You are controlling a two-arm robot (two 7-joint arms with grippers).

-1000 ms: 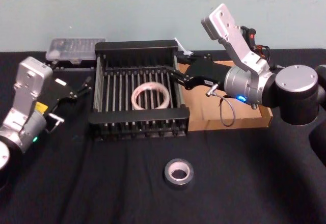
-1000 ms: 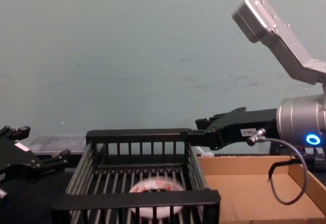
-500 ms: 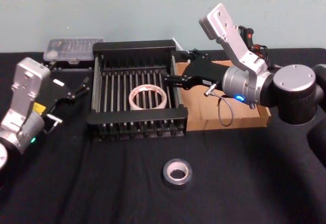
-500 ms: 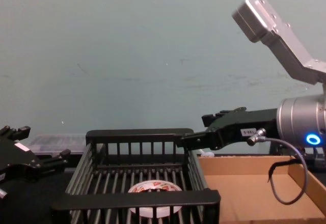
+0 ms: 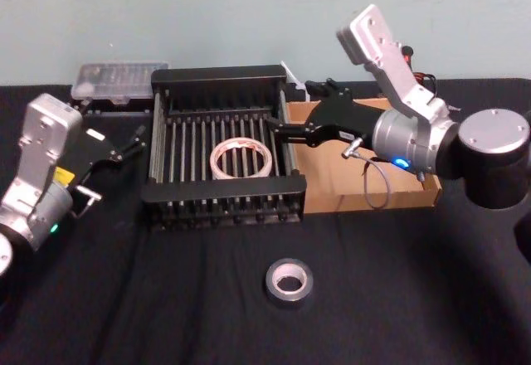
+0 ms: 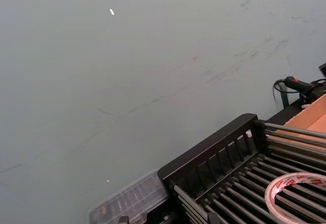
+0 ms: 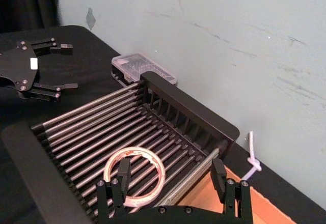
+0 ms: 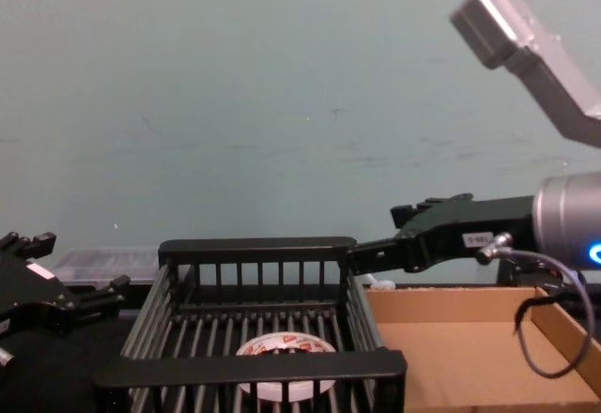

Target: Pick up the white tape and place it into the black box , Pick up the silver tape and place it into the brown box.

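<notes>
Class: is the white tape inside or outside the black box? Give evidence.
Inside. The white tape lies flat on the barred floor of the black box, within its rim.

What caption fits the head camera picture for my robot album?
White tape in the black box, open right gripper by its rim, left gripper parked, silver tape outside.

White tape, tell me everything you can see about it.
The white tape is a thin, wide ring, white with red printing on its inner face. It lies flat on the barred floor of the black box, near the middle, hole up, with the bars showing through. Only the floor bars touch it. The right gripper hangs open above the box's right rim, clear of the tape. The left gripper sits left of the box.
</notes>
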